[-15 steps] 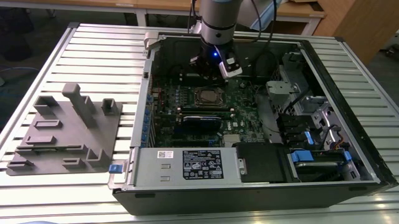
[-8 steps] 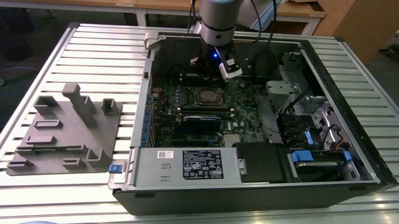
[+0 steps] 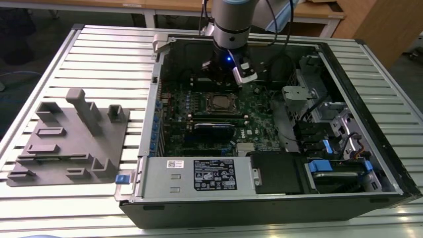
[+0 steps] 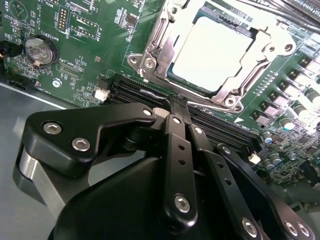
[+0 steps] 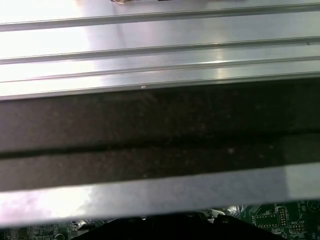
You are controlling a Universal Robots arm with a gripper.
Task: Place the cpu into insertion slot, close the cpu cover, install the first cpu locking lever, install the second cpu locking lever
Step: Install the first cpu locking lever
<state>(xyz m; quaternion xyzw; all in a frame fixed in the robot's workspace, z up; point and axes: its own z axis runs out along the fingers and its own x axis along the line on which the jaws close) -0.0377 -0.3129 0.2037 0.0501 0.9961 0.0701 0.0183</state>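
Observation:
The cpu [image 4: 212, 50], a flat silver-grey square, lies in the insertion slot [image 3: 220, 102] on the green board. The cpu cover [image 4: 150, 62], a silvery metal frame, lies flat around the chip's face. In the second wrist view my gripper [image 4: 176, 102] is shut with nothing between its black fingers. Its tips hover just off the socket's edge, above the black memory slots [image 4: 125, 90]. In the exterior view the gripper [image 3: 223, 74] hangs inside the open computer case, a little beyond the socket. I cannot make out how the locking levers stand.
A grey box with a black label [image 3: 198, 176] sits at the near end of the case. Drive bays with blue tabs [image 3: 324, 166] fill the exterior view's right. A grey fixture plate [image 3: 73, 139] lies on the slatted table [image 5: 160, 50]. A coin battery [image 4: 40, 50] sits on the board.

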